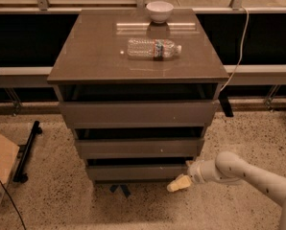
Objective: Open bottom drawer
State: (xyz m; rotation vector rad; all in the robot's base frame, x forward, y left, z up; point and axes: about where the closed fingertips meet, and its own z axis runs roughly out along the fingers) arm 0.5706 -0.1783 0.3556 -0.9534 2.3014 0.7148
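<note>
The cabinet point(138, 61) has three stacked grey-brown drawer fronts. The bottom drawer point(136, 172) is the lowest and narrowest front, flat and without a handle, sitting a little forward under the middle drawer point(138, 147). My gripper point(178, 183), with pale yellowish fingertips, is low near the floor at the bottom drawer's lower right corner, just beside its front. The white arm point(248, 174) reaches in from the lower right.
A plastic water bottle point(153, 48) lies on its side on the cabinet top, and a white bowl point(160, 11) stands at the back edge. A cardboard box point(0, 169) and a black stand point(27, 150) are on the floor at left. A white cable point(236, 51) hangs at right.
</note>
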